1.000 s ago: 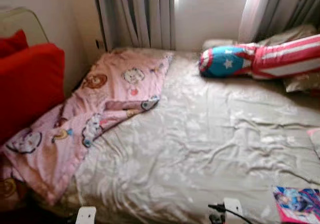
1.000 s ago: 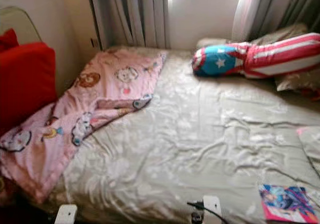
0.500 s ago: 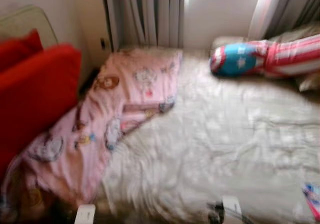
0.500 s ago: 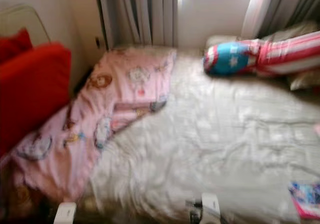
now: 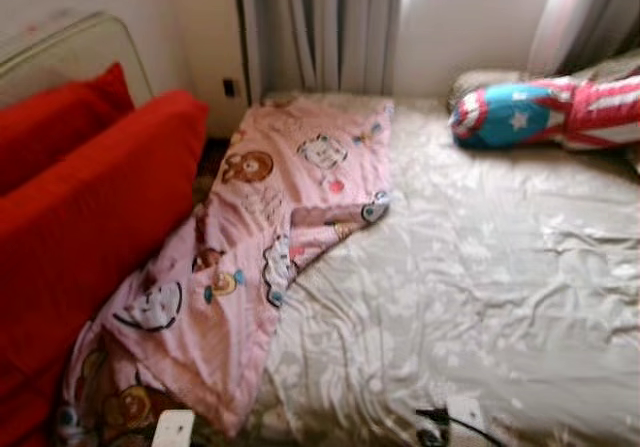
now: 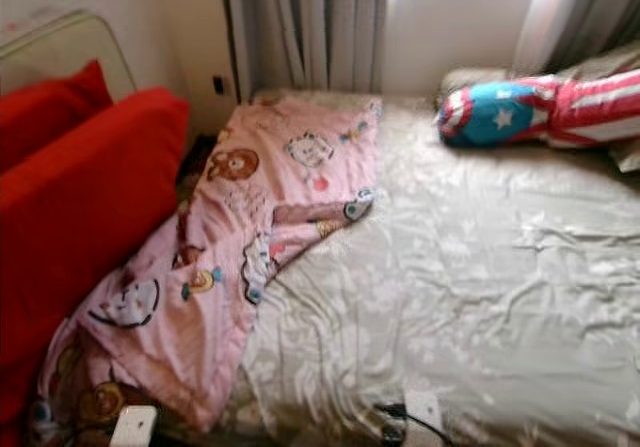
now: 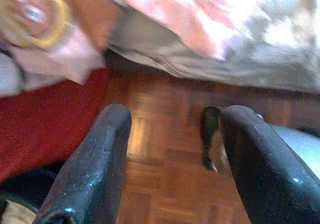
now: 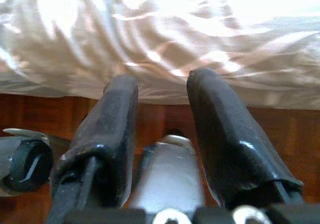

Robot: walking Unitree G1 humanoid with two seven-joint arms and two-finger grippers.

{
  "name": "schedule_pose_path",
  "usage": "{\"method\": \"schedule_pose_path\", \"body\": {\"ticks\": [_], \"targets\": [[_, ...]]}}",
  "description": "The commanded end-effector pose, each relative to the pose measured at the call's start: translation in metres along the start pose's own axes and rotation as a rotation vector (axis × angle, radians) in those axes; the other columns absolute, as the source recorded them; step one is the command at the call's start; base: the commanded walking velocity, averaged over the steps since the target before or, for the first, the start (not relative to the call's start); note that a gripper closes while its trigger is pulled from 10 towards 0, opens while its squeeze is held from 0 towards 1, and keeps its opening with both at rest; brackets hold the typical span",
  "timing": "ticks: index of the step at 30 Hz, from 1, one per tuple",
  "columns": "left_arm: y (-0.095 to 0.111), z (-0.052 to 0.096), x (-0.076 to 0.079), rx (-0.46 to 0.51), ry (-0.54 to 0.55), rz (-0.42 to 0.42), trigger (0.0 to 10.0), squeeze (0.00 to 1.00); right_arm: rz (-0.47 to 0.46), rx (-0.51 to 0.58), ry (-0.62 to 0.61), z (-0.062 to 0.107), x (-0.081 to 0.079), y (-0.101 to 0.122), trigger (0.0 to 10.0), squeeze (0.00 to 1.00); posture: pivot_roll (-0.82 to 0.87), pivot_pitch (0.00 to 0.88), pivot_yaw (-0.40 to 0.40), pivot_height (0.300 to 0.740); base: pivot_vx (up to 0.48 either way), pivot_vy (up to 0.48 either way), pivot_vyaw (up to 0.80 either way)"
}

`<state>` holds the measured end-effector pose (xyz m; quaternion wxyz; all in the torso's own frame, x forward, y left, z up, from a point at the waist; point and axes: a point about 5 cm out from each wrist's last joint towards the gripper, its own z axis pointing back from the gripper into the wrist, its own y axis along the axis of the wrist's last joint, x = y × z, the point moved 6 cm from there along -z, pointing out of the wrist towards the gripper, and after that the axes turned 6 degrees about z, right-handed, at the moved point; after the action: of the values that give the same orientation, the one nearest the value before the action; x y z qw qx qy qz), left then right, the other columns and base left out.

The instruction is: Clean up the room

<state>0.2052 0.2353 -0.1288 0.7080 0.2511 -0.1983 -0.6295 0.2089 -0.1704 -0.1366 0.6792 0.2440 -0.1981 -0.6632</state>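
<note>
- A bed covered by a wrinkled beige sheet was observed across most of the head views, beneath a window wall hung with grey curtains.
- A pink cartoon-print blanket was recorded lying crumpled along the bed's left side, its lower end hanging over the bed's near corner toward the floor.
- A red sofa with a red cushion was noted just beside the blanket on the left, against a pale wall.
- A blue, red and white star-and-stripe bolster pillow was seen at the far right of the bed, near the window; a beige pillow was seen behind it.
- No containers could be made out.
- The left end effector was seen with fingers spread apart and nothing between them, above parquet floor by the bed's edge, with the blanket's hanging end near it.
- The right end effector was seen with its fingers parted by a narrow gap and nothing pinched, low before the bed's sheet edge.
</note>
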Motion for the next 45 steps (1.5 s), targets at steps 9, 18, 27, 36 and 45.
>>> {"method": "schedule_pose_path", "body": {"ticks": [9,18,27,36,45], "targets": [[-0.0052,0.0003,0.0023,-0.019,-0.003,0.001,10.0,0.0,-0.003,-0.019,-0.016,0.0024,0.0078,-0.007,10.0,0.0,0.02,0.0,0.022,0.74,0.0,0.411,0.05],[-0.0026,0.0,0.0012,-0.014,-0.004,-0.006,10.0,0.0,-0.009,-0.013,-0.016,0.0017,0.0063,-0.005,10.0,0.0,0.02,0.0,0.029,0.74,0.0,0.0,0.8],[-0.0027,0.0,0.0012,-0.015,-0.005,-0.006,10.0,0.0,-0.013,-0.013,-0.016,0.0017,0.0063,-0.0051,10.0,0.0,0.03,0.0,0.027,0.74,0.0,0.0,0.8],[-0.0032,0.0001,0.0026,-0.013,-0.01,-0.003,10.0,0.0,-0.02,-0.014,-0.02,0.0022,0.0078,-0.0059,10.0,0.0,0.03,0.0,0.021,0.74,0.0,0.0,0.38],[-0.0028,0.0,0.0034,-0.01,-0.012,0.004,10.0,0.0,-0.009,-0.009,-0.019,0.0021,0.0082,-0.0047,10.0,0.0,0.02,0.0,0.022,0.74,0.0,0.0,0.36]]}}
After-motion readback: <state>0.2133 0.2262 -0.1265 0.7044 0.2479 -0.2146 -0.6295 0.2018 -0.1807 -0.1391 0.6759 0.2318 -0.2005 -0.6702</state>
